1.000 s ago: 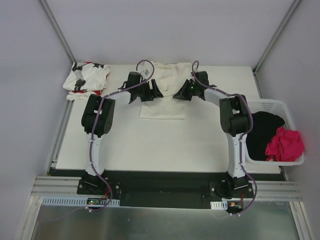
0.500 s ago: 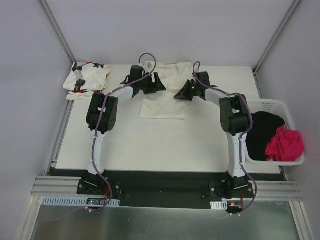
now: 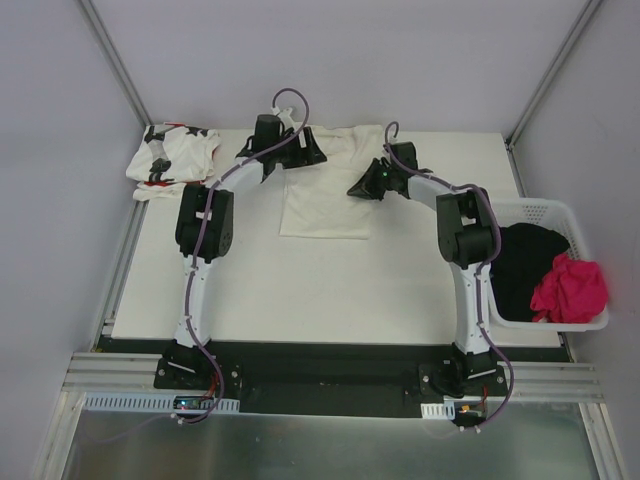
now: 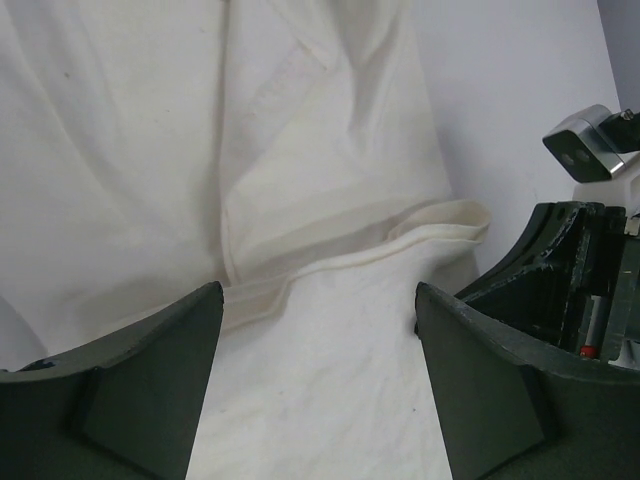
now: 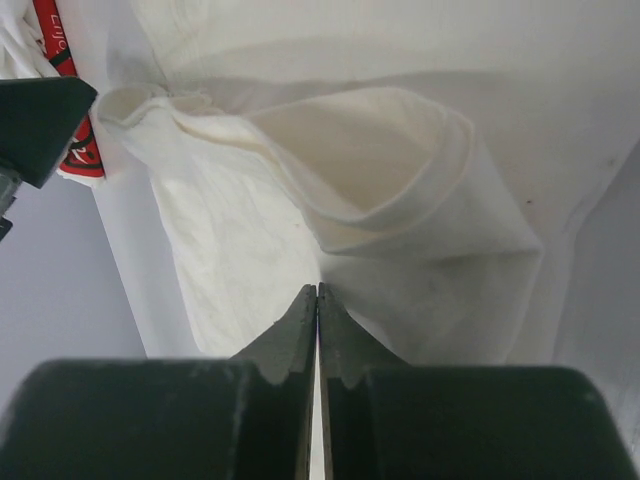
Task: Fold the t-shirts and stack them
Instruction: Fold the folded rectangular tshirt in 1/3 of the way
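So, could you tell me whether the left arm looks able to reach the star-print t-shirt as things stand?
Probably yes. The star-print t-shirt lies at the far left corner of the table, on that arm's side; the left gripper hangs open and empty above the cream t-shirt, with nothing standing between them.

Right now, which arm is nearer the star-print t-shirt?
Left. The left arm is over the cream t-shirt's left edge, toward the star-print t-shirt; the right arm is over its right side, farther off.
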Action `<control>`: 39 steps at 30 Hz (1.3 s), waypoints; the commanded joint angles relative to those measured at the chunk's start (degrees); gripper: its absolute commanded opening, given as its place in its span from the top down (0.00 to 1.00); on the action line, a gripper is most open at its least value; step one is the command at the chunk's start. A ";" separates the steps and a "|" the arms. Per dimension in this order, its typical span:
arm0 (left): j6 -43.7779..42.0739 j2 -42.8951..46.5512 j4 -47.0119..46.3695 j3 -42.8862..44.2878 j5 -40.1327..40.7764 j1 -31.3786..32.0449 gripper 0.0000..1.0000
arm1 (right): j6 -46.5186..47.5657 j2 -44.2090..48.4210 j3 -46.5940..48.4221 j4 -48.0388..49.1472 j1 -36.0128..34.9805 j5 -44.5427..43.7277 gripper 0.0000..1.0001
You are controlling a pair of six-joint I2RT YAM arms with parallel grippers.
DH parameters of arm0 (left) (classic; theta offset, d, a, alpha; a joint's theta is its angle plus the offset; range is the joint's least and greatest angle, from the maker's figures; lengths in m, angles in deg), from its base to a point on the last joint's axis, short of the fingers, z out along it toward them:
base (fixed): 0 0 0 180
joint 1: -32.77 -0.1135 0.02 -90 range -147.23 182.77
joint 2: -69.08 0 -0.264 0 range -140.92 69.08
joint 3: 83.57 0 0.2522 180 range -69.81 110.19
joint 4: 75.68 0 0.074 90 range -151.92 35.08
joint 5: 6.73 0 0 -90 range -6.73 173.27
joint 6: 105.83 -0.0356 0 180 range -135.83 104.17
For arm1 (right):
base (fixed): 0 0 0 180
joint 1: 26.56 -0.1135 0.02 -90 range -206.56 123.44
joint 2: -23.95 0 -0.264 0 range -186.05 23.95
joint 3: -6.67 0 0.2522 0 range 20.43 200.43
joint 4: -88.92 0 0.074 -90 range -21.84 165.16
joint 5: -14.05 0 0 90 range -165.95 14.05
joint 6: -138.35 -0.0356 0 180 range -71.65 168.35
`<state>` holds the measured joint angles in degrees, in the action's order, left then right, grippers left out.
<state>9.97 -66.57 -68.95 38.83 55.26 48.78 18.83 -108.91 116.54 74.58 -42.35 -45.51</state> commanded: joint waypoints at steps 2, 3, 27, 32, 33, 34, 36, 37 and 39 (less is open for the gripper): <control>-4.80 2.41 0.52 3.25 0.94 -1.86 0.23 | 0.86 -2.75 5.48 -1.62 1.37 -0.46 0.95; -4.80 3.89 0.52 2.72 0.68 -2.12 0.23 | 0.87 -3.28 5.92 -2.05 1.64 -0.64 0.94; -1.54 32.64 -10.38 -43.24 -0.29 -0.72 0.23 | 6.40 11.56 -5.40 -3.82 10.60 -0.46 0.80; -2.95 35.55 -10.11 -49.48 0.50 -0.63 0.21 | 8.16 20.08 -16.73 -3.73 11.84 -1.16 0.69; -3.39 35.46 -10.02 -49.84 0.24 -0.63 0.21 | 8.07 21.05 -18.40 -3.21 11.75 -1.34 0.65; -4.17 35.37 -9.85 -50.10 0.15 -0.63 0.21 | 8.25 22.37 -20.16 -2.59 11.57 -1.17 0.62; -5.06 35.28 -8.80 -50.37 -0.20 -0.63 0.20 | 8.51 23.17 -23.77 -1.79 11.40 0.50 0.59; -5.76 35.37 -8.88 -50.89 -0.29 -0.63 0.20 | 8.60 23.87 -24.91 -1.62 11.14 0.50 0.59; -6.20 35.37 -8.88 -51.51 -0.64 -0.63 0.20 | 8.60 24.57 -27.99 -1.18 10.52 0.06 0.56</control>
<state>7.13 -33.22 -77.25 -11.48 55.06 47.79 25.94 -87.07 93.37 72.33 -30.52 -45.90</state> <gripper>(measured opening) 0.798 0.416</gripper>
